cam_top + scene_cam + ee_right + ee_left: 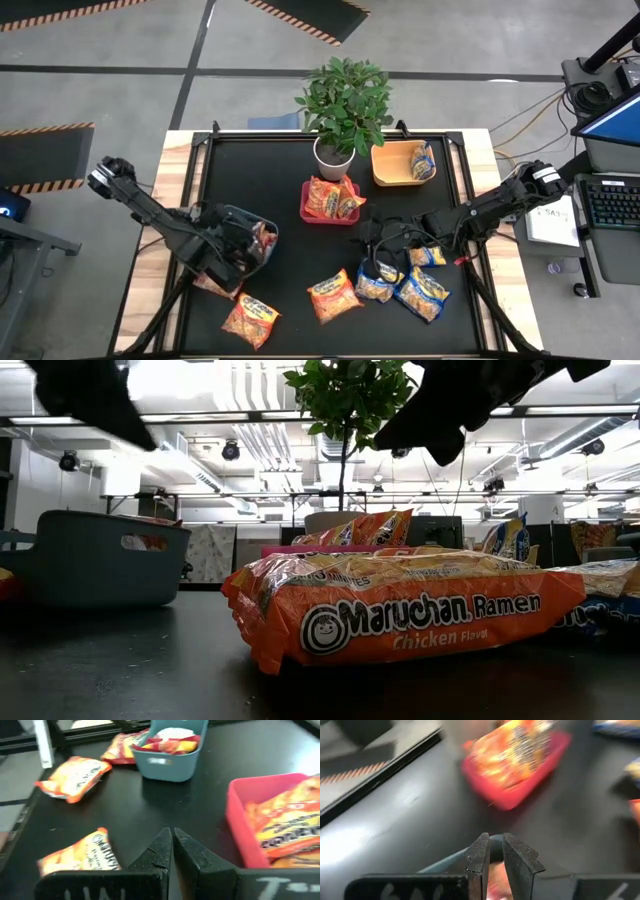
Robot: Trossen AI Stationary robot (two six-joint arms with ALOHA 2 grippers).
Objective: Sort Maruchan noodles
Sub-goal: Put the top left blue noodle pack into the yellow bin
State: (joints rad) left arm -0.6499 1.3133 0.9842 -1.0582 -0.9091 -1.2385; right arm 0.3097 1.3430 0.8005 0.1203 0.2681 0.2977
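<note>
High view: black mat (pixel 290 190) on a wooden table. Left gripper (pixel 243 252) sits over the grey-blue bin (pixel 268 228), which has at least one pkt inside. Right gripper (pixel 372 236) hangs mid-table, just above the blue-and-yellow pkts (pixel 405 285). Orange pkts: two loose at the front (pixel 290 306), one part-hidden under the left arm, approx. two standing in the red bin (pixel 331 200). One blue-and-yellow pkt in the orange bin (pixel 403 163). Potted plant (pixel 343 110) at the rear.

Low view: nearest orange pkt (pixel 400 610) lies flat, film glossy and crinkled, ends crimped, label "Chicken Flavor". Judged light, with a brittle noodle block inside a soft, slippery wrapper; best pinched at a crimped end or across the short edge, w/o crushing. Grey-blue bin at left is matte rigid plastic.

Left wrist view: left claw's fingers (pixel 478 862) stand narrowly apart over the bin rim; something orange-pink shows in the gap, but whether it is clamped cannot be told. Red bin is blurred beyond.

Right wrist view: right claw's fingers (pixel 161 850) are together, nothing held. Red bin wall is smooth and hard; pkts in it lean on edge. Loose orange pkts lie on the mat nearby.
</note>
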